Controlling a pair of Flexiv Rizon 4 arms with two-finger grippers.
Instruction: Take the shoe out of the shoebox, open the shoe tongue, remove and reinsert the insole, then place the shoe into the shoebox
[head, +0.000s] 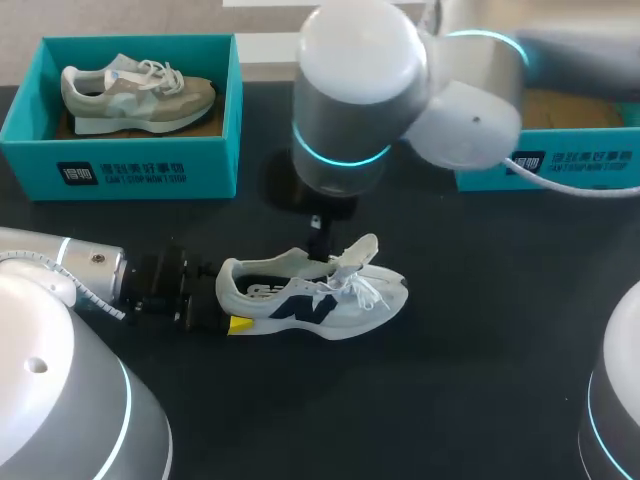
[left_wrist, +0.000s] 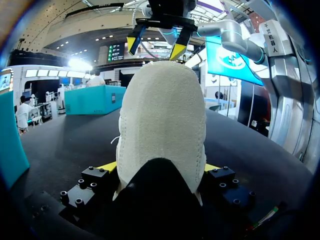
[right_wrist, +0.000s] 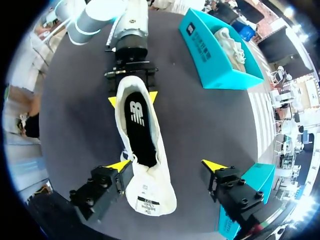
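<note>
A white shoe (head: 310, 295) with a navy side logo lies on the black table (head: 480, 380), toe to the right. My left gripper (head: 225, 298) is shut on its heel (left_wrist: 162, 125), one yellow tip on each side. In the right wrist view the black insole (right_wrist: 140, 125) shows inside the shoe and the tongue (right_wrist: 150, 192) is folded out. My right gripper (right_wrist: 167, 165) hangs open above the tongue. One finger (right_wrist: 119, 166) hangs above the shoe's side and the other stands well clear. From the left wrist view, the right gripper (left_wrist: 155, 47) is above the shoe's far end.
A teal shoebox (head: 120, 170) at the back left holds a beige shoe (head: 135, 95). A second teal box (head: 560, 165) stands at the back right, partly hidden by my right arm (head: 400, 90). Bare table lies in front of the shoe.
</note>
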